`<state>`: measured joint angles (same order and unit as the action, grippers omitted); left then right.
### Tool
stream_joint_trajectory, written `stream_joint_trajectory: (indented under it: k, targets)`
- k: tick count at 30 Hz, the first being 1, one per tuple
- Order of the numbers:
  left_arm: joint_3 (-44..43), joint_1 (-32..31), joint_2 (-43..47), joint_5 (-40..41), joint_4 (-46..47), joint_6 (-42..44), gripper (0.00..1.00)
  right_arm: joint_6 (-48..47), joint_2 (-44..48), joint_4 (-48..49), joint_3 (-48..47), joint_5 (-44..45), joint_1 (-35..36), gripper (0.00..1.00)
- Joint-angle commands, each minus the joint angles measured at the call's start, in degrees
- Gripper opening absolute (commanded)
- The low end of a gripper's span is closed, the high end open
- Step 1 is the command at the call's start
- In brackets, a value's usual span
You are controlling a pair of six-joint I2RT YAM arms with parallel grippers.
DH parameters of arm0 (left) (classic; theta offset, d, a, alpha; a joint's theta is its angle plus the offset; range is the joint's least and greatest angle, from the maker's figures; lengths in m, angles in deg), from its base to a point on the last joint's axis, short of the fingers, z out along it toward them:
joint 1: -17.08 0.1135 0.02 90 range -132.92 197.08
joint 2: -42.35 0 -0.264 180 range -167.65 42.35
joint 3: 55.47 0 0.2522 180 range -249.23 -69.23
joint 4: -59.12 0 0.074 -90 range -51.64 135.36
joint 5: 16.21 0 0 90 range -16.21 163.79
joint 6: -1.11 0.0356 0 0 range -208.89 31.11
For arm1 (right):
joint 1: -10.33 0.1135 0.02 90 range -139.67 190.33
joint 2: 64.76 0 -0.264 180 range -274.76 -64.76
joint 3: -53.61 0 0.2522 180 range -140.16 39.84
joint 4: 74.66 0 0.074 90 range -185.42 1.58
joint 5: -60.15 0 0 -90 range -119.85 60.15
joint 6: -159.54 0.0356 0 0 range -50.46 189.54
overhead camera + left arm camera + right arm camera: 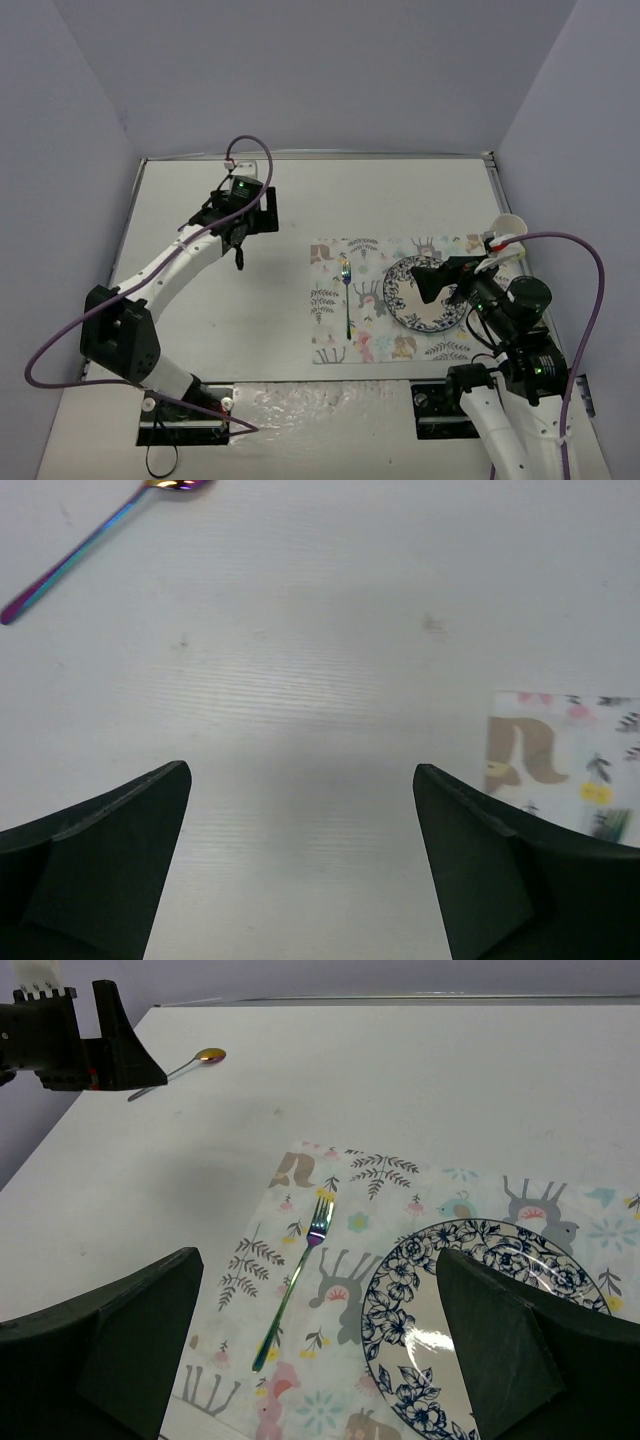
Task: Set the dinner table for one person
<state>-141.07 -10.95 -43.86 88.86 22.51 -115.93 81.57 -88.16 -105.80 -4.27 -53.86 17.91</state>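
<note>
Left claw and right claw gape; the plate escapes the left wrist view.

From where I stand I count one table, one printed mat, one plate, one fork, one spoon and one white cup. There are two robot arms, the left arm and the right arm.
</note>
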Motion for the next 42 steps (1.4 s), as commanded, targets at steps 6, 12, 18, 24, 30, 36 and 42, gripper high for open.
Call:
stream_joint_trajectory:
  k: [6,12,18,24,30,36,42]
  targets:
    - [-8.0,15.5,-9.5,1.6,5.5,25.4,0.88,-2.1,-0.9,3.5,-1.9,-0.8,0.3,1.00]
    - [-15.0,16.2,-19.3,9.6,10.8,36.6,0.81,-2.8,-2.0,3.4,-1.4,-0.8,0.4,1.00]
    - [-19.1,16.2,-28.4,13.4,15.6,43.0,0.75,-2.9,-3.5,3.5,-1.0,-0.8,0.4,1.00]
    - [-20.4,16.2,-34.3,13.8,20.0,46.7,0.71,-3.3,-4.9,3.4,-1.0,-0.2,0.4,1.00]
    - [-22.3,16.1,-39.5,15.8,23.3,50.6,0.68,-3.1,-5.0,3.5,1.0,0.7,0.4,1.00]
    - [-24.0,16.2,-43.0,16.4,26.9,53.3,0.66,-2.7,-4.4,3.5,1.1,1.3,0.4,1.00]
    - [-29.7,16.1,-47.1,16.5,24.2,54.1,0.59,-2.7,-4.9,3.4,1.3,1.4,0.4,1.00]
